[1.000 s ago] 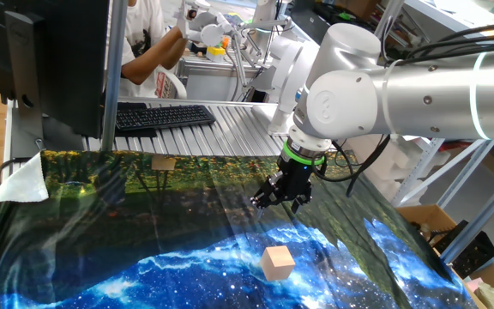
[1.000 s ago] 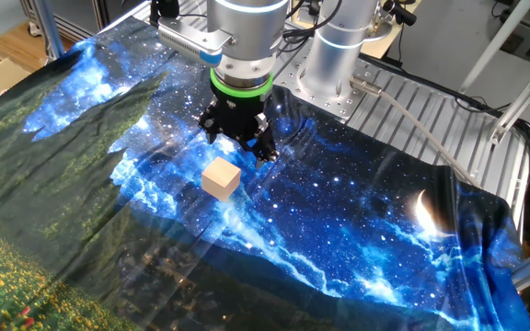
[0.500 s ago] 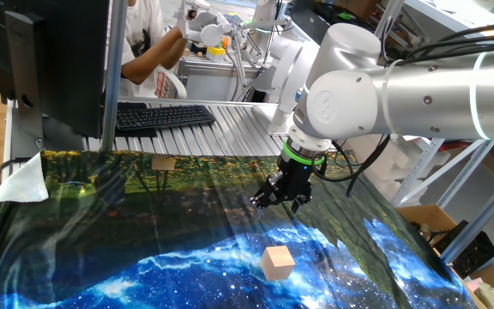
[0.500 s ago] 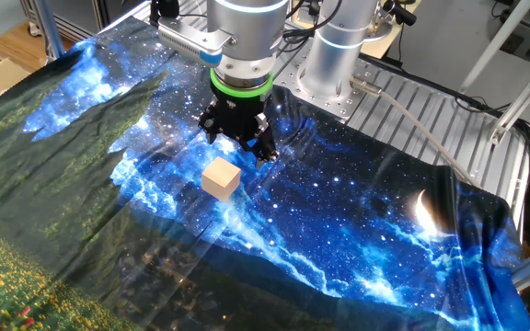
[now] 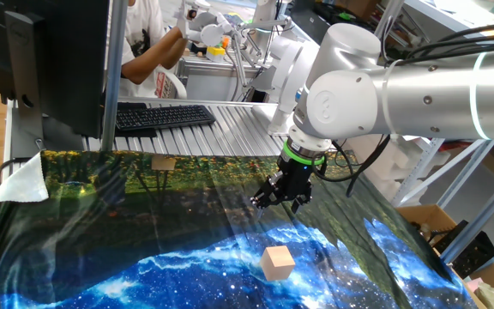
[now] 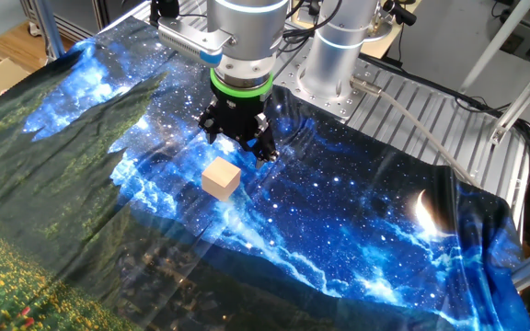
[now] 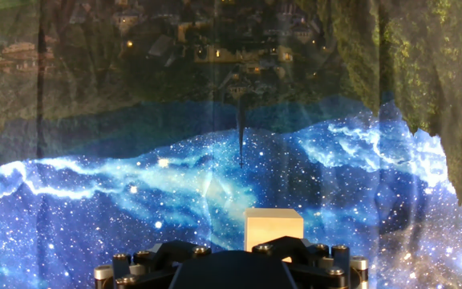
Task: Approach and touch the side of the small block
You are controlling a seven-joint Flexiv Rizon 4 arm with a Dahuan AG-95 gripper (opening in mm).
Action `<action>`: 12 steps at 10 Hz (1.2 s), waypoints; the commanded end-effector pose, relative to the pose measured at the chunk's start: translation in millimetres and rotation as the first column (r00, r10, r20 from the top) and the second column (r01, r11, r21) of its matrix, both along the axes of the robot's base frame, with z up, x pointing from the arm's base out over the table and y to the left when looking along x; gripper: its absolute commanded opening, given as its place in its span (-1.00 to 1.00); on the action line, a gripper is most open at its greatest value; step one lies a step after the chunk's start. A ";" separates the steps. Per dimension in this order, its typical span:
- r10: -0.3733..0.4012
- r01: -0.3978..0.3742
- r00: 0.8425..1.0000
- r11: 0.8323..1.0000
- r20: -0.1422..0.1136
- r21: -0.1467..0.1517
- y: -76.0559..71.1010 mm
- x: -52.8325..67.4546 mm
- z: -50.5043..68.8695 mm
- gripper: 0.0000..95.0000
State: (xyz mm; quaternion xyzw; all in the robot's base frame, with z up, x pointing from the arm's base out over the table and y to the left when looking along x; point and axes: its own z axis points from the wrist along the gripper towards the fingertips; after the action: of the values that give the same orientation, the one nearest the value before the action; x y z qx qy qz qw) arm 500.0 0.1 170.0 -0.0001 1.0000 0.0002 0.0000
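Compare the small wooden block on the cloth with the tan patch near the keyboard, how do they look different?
The small block is a raised cube with distinct faces; the tan patch looks flat. The block sits on the starry blue part of the cloth, below the gripper; the patch lies at the dark far edge by the keyboard. Both are tan.

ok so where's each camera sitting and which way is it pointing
One fixed view: low at the printed cloth, facing the keyboard and a person behind; shows the arm and gripper, and the small block.
The other fixed view: high on the opposite side, looking down at the arm's base, gripper and block.
Hand view: on the hand, facing the cloth; only the gripper body shows, block just ahead.
All three share the block and cloth.
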 end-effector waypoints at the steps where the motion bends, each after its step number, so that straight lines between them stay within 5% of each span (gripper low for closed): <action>1: -0.124 0.126 0.992 0.988 -0.032 0.085 -0.3 0.0 0.1 -1.00; 2: -0.135 0.140 0.990 0.980 -0.045 0.142 -4.3 0.9 0.8 -1.00; 6: -0.116 0.121 0.992 0.984 -0.043 0.132 -9.3 3.1 1.1 -1.00; 12: -0.093 0.094 0.995 0.996 -0.042 0.006 -10.0 4.9 -0.1 -1.00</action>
State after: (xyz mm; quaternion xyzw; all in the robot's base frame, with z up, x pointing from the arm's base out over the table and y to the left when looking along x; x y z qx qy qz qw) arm 505.0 -9.2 170.2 0.0613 0.9973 0.0311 -0.0248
